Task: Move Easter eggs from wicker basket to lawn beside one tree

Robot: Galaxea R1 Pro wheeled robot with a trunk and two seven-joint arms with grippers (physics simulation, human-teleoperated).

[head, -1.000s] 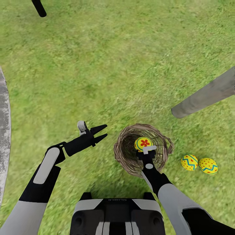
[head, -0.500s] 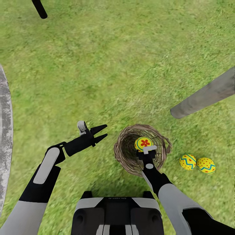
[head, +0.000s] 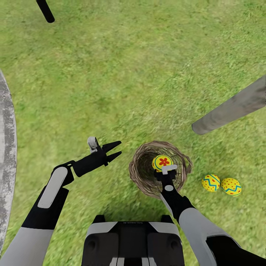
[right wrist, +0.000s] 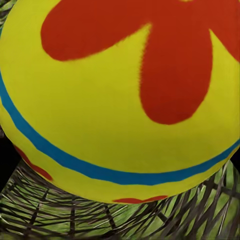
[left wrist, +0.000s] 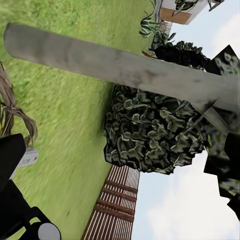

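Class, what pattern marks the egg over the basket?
A red flower and blue band on the yellow egg, clearest in the right wrist view.

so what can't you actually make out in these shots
- Right gripper jaws: head view, in front of the flower egg, but whether they grip it can't be told.
- Wicker basket floor: right wrist view, egg covers it.
- Tree trunk: head view, cut off by the right edge.

Pale trunk [left wrist: 125,70] w/ dark foliage [left wrist: 155,130], lawn [left wrist: 65,115].
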